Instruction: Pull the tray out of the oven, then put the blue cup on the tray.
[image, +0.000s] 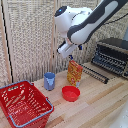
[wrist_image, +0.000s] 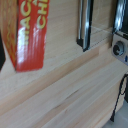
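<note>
Tray (image: 95, 73) apparently already drawn out of oven (image: 112, 56), blue cup (image: 49, 80) yet untouched on table (image: 95, 107), jaws open.

The tall orange-and-red cardboard box (wrist_image: 27, 35) carries large yellow capital letters on its red panel in the wrist view, running sideways; they look like "MAC" and "CH", the rest cut off or blurred. In the exterior view the same box (image: 74, 73) shows only unreadable print.
</note>
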